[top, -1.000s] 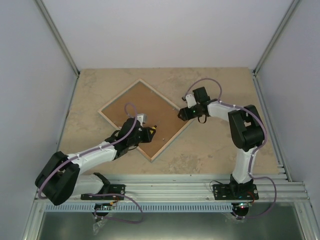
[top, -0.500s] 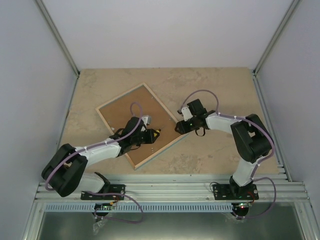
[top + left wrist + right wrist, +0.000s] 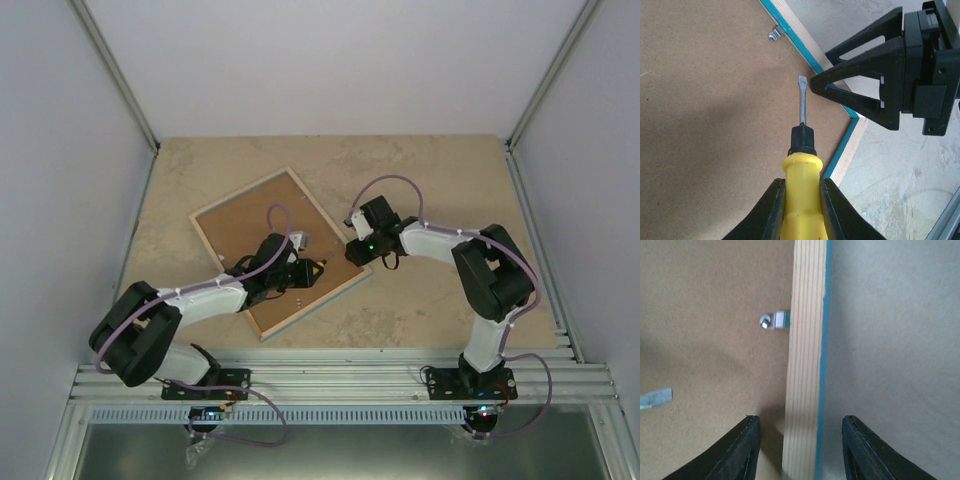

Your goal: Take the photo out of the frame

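The frame lies face down on the table, its pale wood rim and turquoise edge showing around the brown backing board. The photo is hidden beneath that board. My left gripper is shut on a yellow-handled screwdriver, whose flat blade hovers over the board near the frame's right corner. My right gripper is open and straddles the rim, with a gap on each side. One of its black fingers sits just beyond the blade tip.
A small metal retaining clip is fixed to the rim's inner side and reaches over the backing board; it also shows as the clip. The blade tip enters from the left. Bare stone-patterned table surrounds the frame; an aluminium rail runs along the near edge.
The frame has turned clockwise and shifted left. My right gripper moved toward the near edge along with its rim and its jaws narrowed. The left gripper moved slightly right with the screwdriver still held.
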